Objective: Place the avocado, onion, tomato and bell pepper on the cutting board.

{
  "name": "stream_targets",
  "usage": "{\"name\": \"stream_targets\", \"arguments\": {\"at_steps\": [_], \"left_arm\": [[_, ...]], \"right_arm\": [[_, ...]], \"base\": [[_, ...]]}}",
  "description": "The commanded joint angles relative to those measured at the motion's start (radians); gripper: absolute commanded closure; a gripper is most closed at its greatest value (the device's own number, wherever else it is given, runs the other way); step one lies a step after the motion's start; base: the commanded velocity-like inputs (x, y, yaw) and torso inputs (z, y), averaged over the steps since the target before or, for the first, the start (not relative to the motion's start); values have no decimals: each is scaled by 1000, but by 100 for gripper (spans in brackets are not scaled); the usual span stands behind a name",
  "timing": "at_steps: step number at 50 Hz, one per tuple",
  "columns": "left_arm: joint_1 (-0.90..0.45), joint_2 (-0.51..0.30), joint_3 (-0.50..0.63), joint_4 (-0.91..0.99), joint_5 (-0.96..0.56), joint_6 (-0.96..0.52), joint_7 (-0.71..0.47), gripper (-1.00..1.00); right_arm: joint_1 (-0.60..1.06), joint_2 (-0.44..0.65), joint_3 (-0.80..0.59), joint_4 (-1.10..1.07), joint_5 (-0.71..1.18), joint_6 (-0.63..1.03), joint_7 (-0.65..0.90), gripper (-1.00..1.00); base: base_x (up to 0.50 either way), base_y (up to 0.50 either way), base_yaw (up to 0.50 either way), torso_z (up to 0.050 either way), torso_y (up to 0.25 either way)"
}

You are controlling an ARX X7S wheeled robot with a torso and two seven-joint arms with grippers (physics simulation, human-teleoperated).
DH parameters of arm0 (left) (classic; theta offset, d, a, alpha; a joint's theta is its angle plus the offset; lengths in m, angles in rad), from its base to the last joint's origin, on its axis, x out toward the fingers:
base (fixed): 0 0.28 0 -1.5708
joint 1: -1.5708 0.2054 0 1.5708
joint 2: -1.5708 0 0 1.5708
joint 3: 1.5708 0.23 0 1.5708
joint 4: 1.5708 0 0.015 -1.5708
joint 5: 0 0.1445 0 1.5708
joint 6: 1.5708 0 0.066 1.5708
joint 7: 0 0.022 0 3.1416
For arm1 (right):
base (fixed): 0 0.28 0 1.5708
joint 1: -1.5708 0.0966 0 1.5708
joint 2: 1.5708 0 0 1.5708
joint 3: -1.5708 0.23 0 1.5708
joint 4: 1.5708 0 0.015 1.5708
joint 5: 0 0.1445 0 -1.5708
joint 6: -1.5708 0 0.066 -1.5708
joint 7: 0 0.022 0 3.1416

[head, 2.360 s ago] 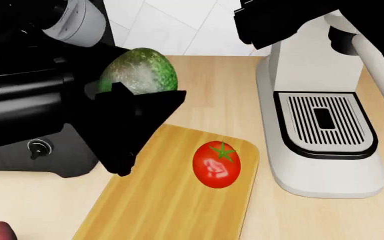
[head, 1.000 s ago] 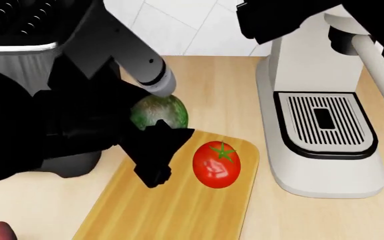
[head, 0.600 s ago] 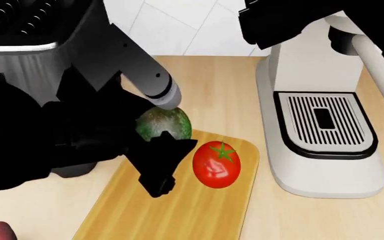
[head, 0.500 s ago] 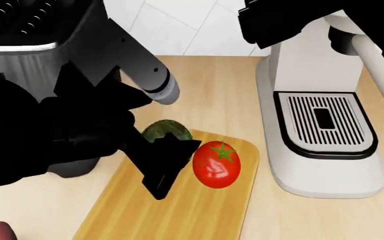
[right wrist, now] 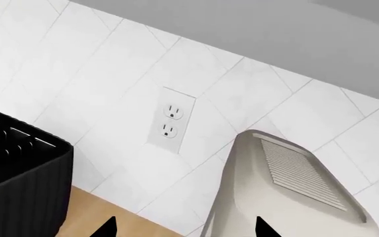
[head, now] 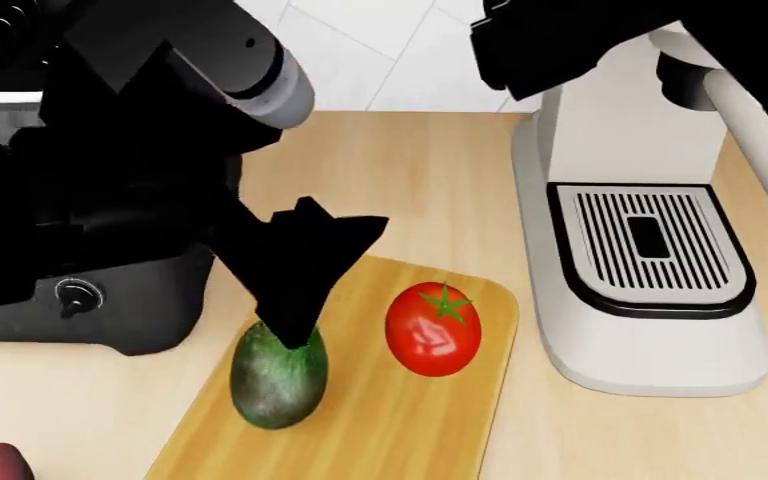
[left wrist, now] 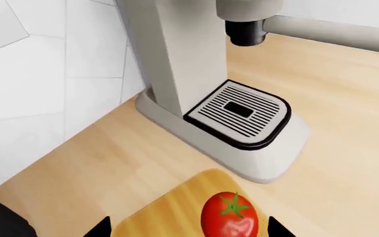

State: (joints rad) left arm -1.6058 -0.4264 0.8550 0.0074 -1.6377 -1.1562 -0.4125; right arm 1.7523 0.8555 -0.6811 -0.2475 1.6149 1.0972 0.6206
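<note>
The avocado [head: 279,374] has left the left hand [head: 297,265] and now lies free on the cutting board [head: 398,420], low and left of centre in the head view, just below the hand's dark fingertips. That hand has risen and hangs spread wide, holding nothing. The tomato [head: 432,328] sits just right of the avocado. The right hand is open and empty.

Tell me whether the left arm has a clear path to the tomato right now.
Probably yes. The left gripper hangs open just above the avocado on the cutting board, and the tomato sits uncovered right beside it with nothing between them.
</note>
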Motion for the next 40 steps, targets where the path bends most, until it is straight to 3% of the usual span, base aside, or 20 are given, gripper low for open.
{"name": "stream_targets", "arguments": {"at_steps": [1, 19, 33, 40], "left_arm": [[-30, -84, -44, 99, -176, -43, -103, -100], [-100, -275, -21, 247, -508, -90, -292, -100], [-55, -438, 10, 334, -610, -68, -380, -100], [-51, -490, -4, 332, -597, -80, -371, -100]], "right_arm": [[-9, 2, 2, -15, -5, -12, -9, -100], [23, 8, 3, 0, 2, 6, -3, -100], [11, 8, 0, 3, -16, -6, -16, -100], [-4, 11, -2, 5, -32, -18, -26, -100]], "base": [[0, 0, 0, 0, 0], [0, 0, 0, 0, 0], [0, 0, 0, 0, 0], [0, 0, 0, 0, 0]]}}
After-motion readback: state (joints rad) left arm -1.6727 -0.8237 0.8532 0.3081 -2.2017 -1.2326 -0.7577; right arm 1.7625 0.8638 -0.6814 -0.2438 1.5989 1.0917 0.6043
